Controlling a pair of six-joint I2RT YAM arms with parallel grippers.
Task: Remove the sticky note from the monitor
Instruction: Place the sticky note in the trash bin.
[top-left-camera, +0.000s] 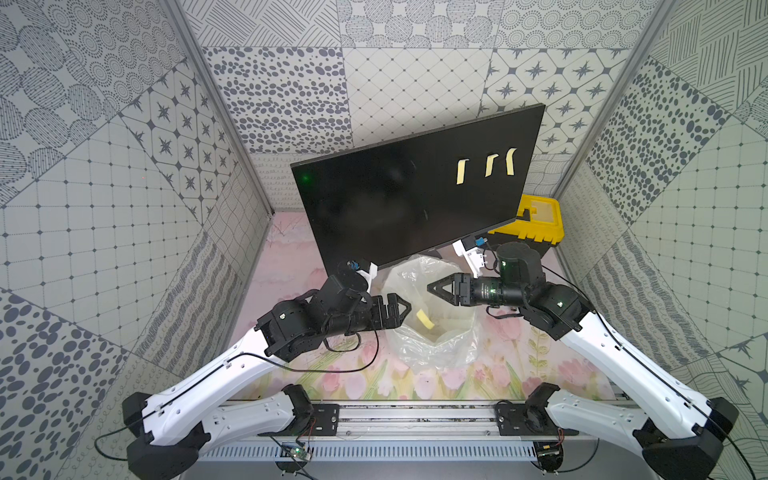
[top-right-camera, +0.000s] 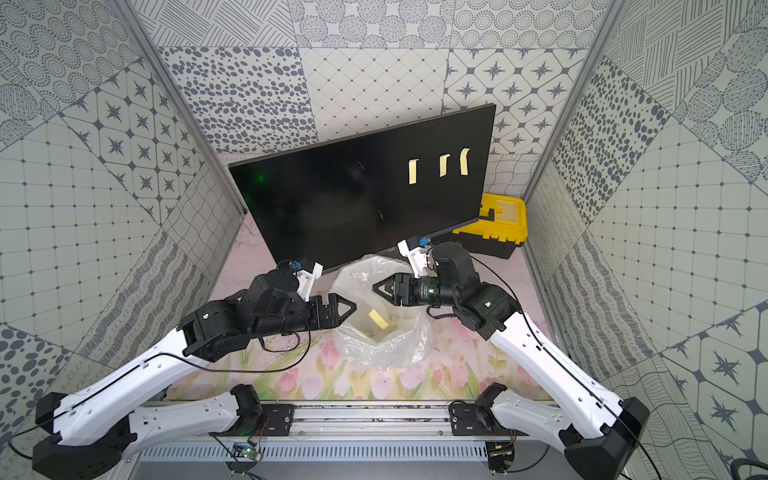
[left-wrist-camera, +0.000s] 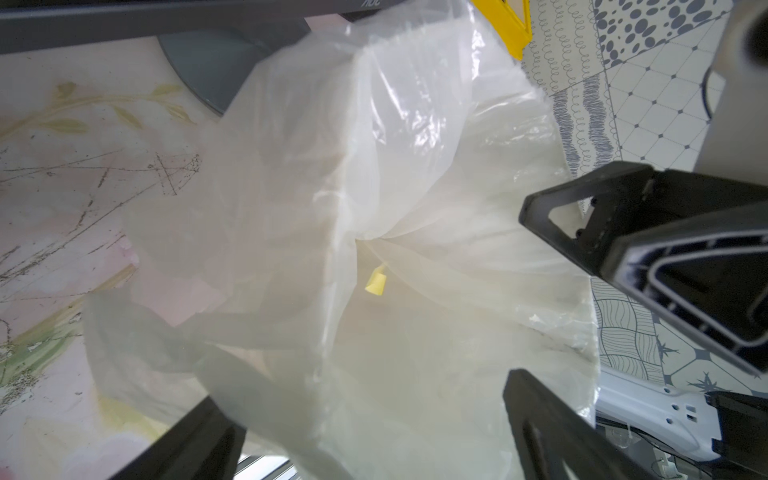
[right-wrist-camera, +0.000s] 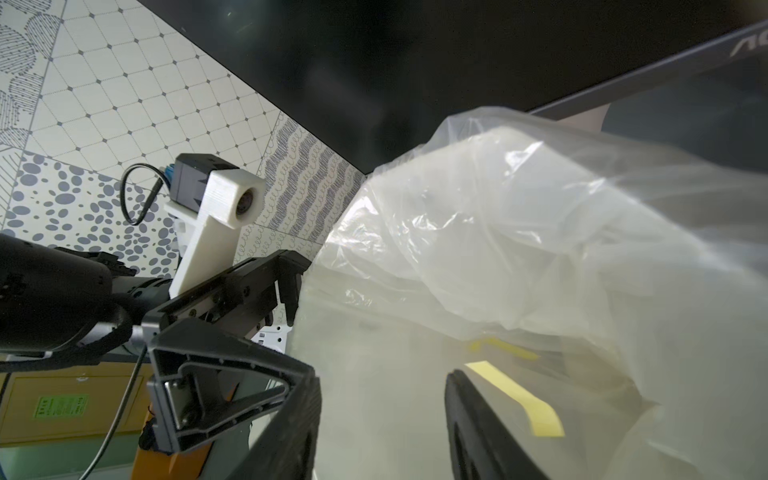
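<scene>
Three sticky notes (top-left-camera: 490, 165) sit upper right on the monitor (top-left-camera: 374, 216) screen, long axes approx vertical, top ends curling off. In frame they lie up & right of the right gripper (top-left-camera: 432, 287); right arm is nearer, so prob its job. Its jaws are apart & empty, over the plastic bag (top-left-camera: 415, 353) w/ a loose note (top-left-camera: 426, 319) inside. The left gripper (top-left-camera: 409, 309) is spread wide at the bag rim, clamping nothing.
</scene>
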